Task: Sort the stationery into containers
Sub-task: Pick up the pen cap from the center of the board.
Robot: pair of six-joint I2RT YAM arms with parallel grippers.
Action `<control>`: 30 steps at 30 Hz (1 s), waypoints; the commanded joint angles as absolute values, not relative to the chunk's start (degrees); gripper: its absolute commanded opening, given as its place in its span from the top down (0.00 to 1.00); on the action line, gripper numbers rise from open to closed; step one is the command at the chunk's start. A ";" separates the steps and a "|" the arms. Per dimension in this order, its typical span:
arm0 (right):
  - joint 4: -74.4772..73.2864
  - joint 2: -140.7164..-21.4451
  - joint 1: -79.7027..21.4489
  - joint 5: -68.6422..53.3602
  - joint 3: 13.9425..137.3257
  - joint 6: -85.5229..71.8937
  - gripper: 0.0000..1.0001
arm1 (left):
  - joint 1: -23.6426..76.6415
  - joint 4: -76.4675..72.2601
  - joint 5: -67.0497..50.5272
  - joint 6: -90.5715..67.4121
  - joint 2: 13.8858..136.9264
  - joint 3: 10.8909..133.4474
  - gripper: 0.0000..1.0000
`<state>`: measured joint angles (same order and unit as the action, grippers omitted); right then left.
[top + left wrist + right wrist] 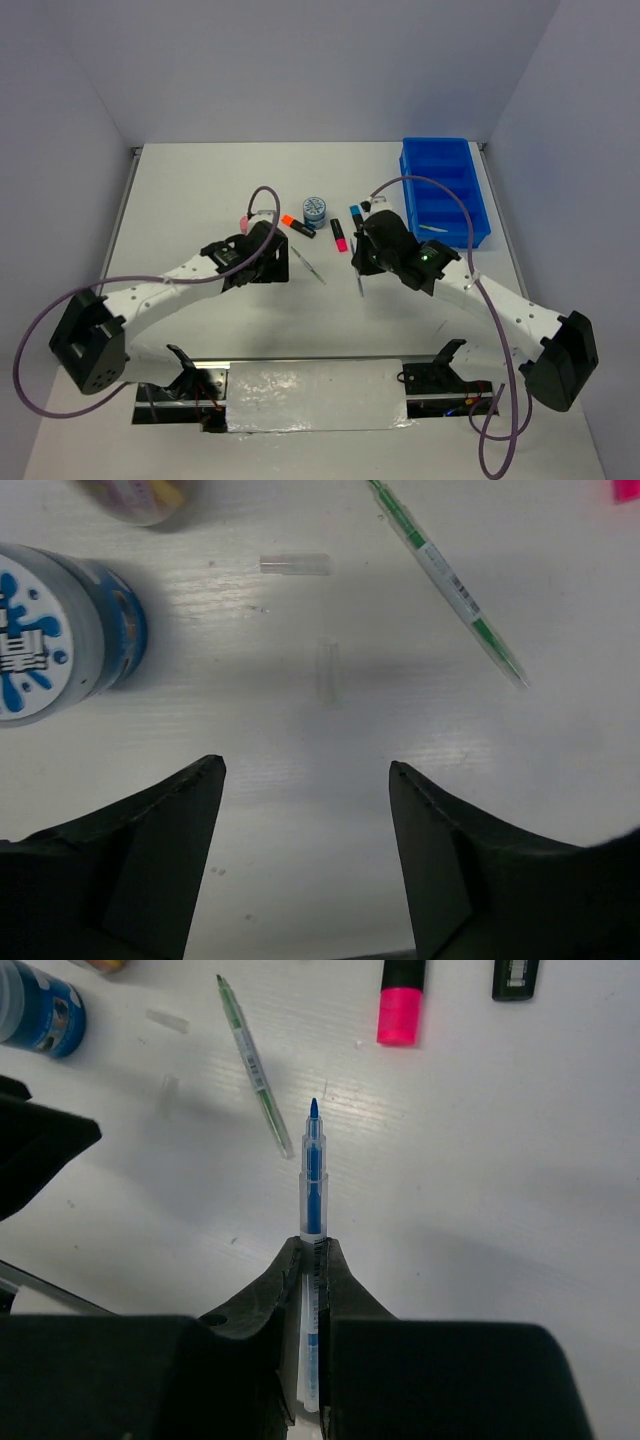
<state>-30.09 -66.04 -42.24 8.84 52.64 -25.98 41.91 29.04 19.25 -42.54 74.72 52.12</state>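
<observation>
My right gripper [315,1245] is shut on a thin blue pen [313,1170], whose tip sticks out ahead of the fingers well above the table. In the top view that gripper [358,268] is at mid-table, left of the blue tray [478,205]. My left gripper [307,770] is open over bare table with nothing between its fingers. A blue-white tub [50,630] stands to its left, and a green pen [450,580] lies ahead to the right. The orange [296,226], pink [340,236] and blue [355,217] highlighters lie near the tub [314,210].
Two small clear caps [295,563] [328,670] lie ahead of the left gripper. The pink highlighter's end shows at that view's top edge. A small black item [518,978] lies beside the pink highlighter [402,1000]. The tray stands at the far right.
</observation>
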 commanded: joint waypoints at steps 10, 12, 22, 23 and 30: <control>-32.78 -60.38 -42.54 8.88 49.22 -25.58 0.99 | 41.84 22.68 17.32 -43.60 92.63 58.36 0.34; -32.70 -60.21 -42.54 8.70 49.04 -25.49 0.99 | 41.75 22.59 17.49 -43.59 94.21 58.45 0.35; -31.55 -60.12 -42.63 7.38 48.16 -25.14 1.00 | 40.78 22.67 18.72 -43.59 97.47 58.80 0.42; -31.47 -60.20 -42.54 7.30 47.99 -25.14 0.99 | 40.78 22.41 18.72 -43.59 97.64 58.62 0.42; -31.03 -59.86 -42.63 6.51 47.73 -25.05 1.00 | 40.52 21.45 18.46 -43.33 98.52 57.92 0.47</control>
<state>-32.95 -61.30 -42.24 7.22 48.27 -25.82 40.77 23.38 18.09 -42.87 97.38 56.77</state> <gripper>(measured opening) 0.104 0.533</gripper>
